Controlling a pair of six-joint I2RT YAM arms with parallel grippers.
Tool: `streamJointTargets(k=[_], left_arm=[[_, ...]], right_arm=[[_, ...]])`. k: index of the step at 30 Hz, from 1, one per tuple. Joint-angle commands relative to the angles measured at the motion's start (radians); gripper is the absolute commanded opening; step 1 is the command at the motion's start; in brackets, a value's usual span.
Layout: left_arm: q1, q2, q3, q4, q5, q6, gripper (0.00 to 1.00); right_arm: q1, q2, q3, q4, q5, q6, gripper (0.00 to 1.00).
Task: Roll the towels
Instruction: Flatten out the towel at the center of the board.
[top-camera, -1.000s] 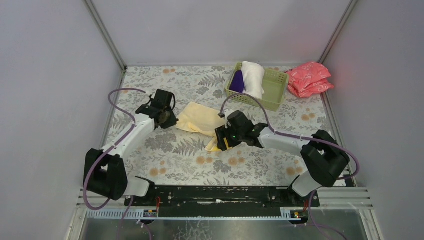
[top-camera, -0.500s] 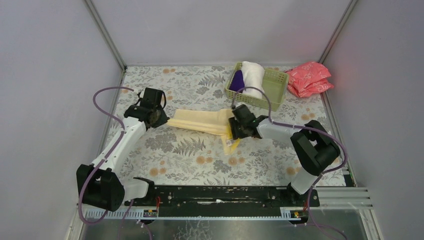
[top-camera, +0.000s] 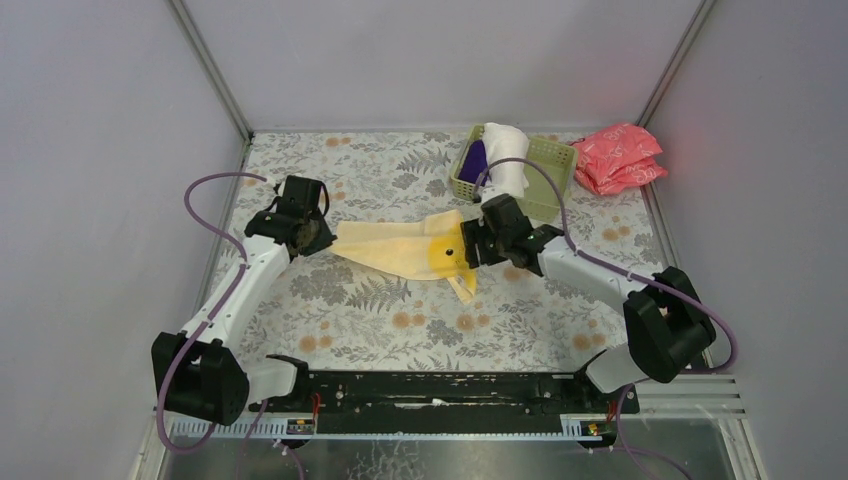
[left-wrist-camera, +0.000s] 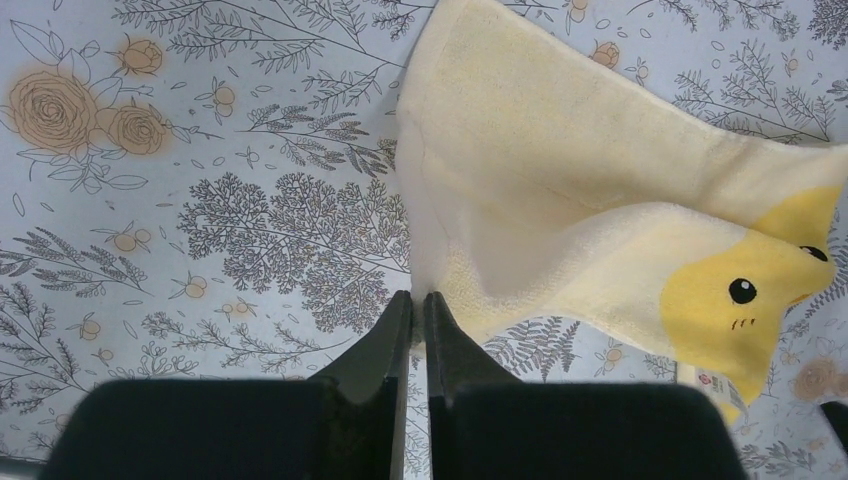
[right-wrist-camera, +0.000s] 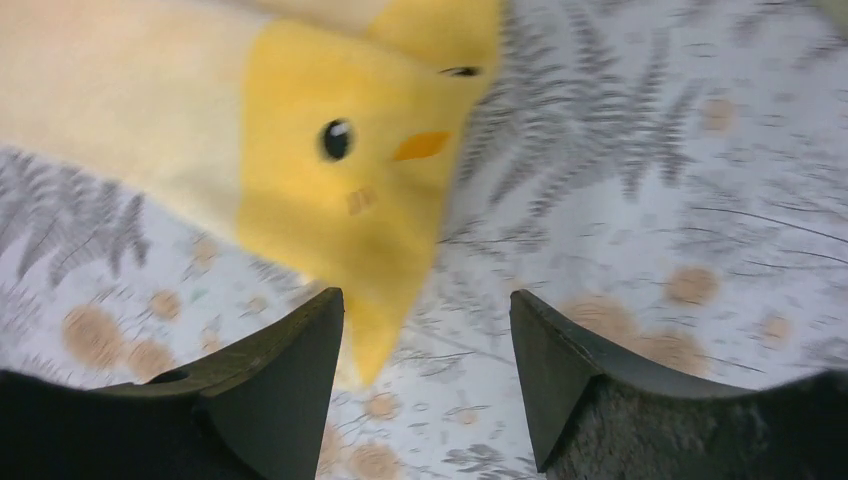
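The pale yellow towel (top-camera: 400, 248) with a chick print lies half spread on the flowered table, between my two grippers. My left gripper (top-camera: 322, 236) is shut on the towel's left edge, and the left wrist view shows the cloth (left-wrist-camera: 560, 180) pinched between the closed fingertips (left-wrist-camera: 418, 296). My right gripper (top-camera: 470, 245) is open and empty at the towel's right end. In the right wrist view a yellow corner (right-wrist-camera: 330, 150) hangs just ahead of the spread jaws (right-wrist-camera: 427, 300). The white towel (top-camera: 507, 158) and the purple towel (top-camera: 474, 162) sit rolled in the basket.
The light green basket (top-camera: 550, 175) stands at the back right, just behind my right gripper. Pink-red plastic packets (top-camera: 620, 158) lie in the far right corner. Grey walls close in the table on three sides.
My right gripper moved back and right, still open and not holding the towel. My left gripper shifted left earlier, still holding its edge.
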Motion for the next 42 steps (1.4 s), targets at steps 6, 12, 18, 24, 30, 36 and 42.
streamJointTargets(k=[6,12,18,24,30,36,42], left_arm=[[0.012,0.002,-0.013,0.03,-0.007,0.029,0.0],[0.025,-0.001,-0.015,0.036,0.002,0.03,0.0],[0.048,0.014,0.017,0.034,0.02,0.022,0.0],[0.092,0.054,0.116,0.025,0.046,0.009,0.0],[0.113,0.063,0.334,-0.029,0.045,0.012,0.0],[0.119,-0.024,0.487,-0.105,0.059,0.014,0.0],[0.119,-0.189,0.549,-0.199,0.065,-0.002,0.0]], right_arm=[[0.176,-0.02,-0.121,0.054,-0.08,0.08,0.68],[0.18,0.013,-0.192,0.086,0.015,0.129,0.66],[0.18,0.085,-0.171,0.131,0.009,0.117,0.51],[0.167,0.044,-0.071,0.011,0.24,0.042,0.02],[0.159,-0.114,0.093,-0.168,0.491,-0.105,0.0],[0.158,-0.321,0.239,-0.351,0.422,-0.228,0.0],[0.158,-0.524,0.325,-0.479,0.183,-0.29,0.0]])
